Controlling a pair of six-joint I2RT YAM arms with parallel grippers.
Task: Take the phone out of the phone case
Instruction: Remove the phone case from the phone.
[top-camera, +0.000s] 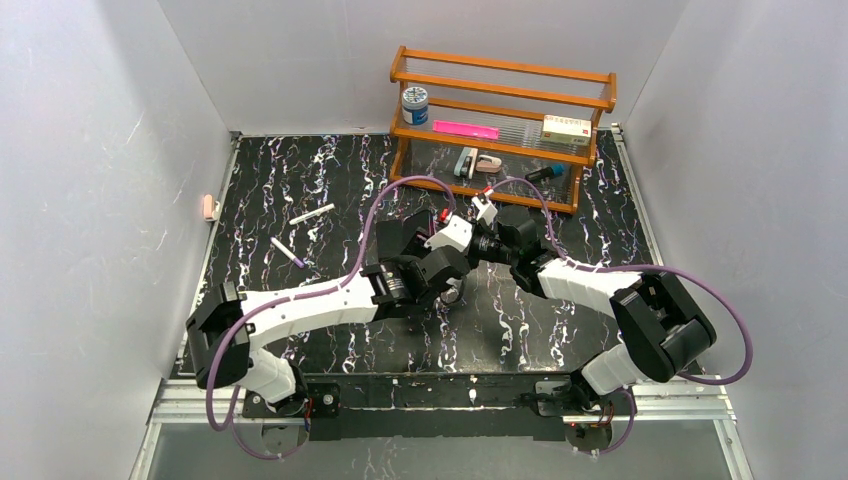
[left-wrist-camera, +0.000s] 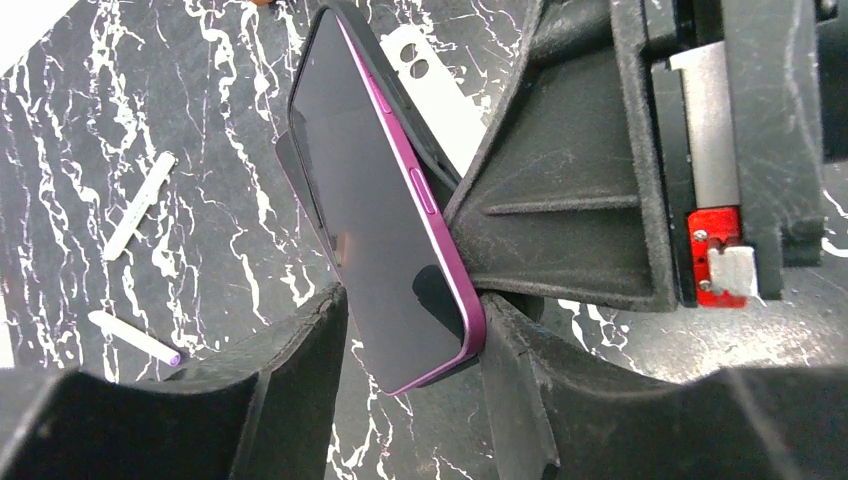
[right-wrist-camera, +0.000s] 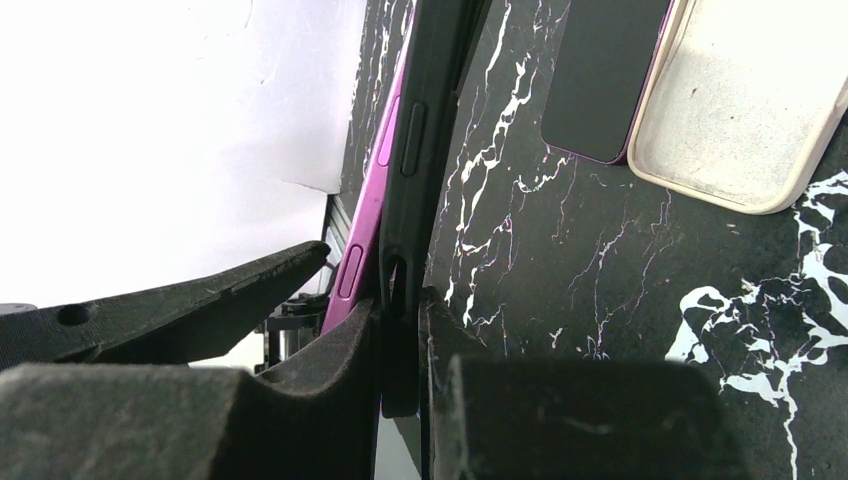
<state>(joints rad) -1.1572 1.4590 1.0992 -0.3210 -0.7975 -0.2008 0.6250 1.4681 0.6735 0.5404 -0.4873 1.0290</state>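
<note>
A purple phone (left-wrist-camera: 380, 200) with a dark screen stands tilted above the table, partly out of its black phone case (left-wrist-camera: 287, 165), which peels away behind it. My left gripper (left-wrist-camera: 415, 320) has closed on the phone's lower corner: the right pad (left-wrist-camera: 500, 340) presses the purple edge and the left fingertip (left-wrist-camera: 335, 310) meets the opposite edge. My right gripper (right-wrist-camera: 402, 305) is shut on the edge of the black case (right-wrist-camera: 430, 120), with the phone (right-wrist-camera: 372, 210) just outside its left finger. In the top view both wrists (top-camera: 470, 250) meet mid-table and hide the phone.
A wooden rack (top-camera: 500, 150) with a jar, a pink item and a box stands at the back. Two white pens (top-camera: 311, 214) (top-camera: 288, 252) lie left of centre. A beige case (right-wrist-camera: 735, 100) and another dark phone (right-wrist-camera: 605, 75) lie on the marble table.
</note>
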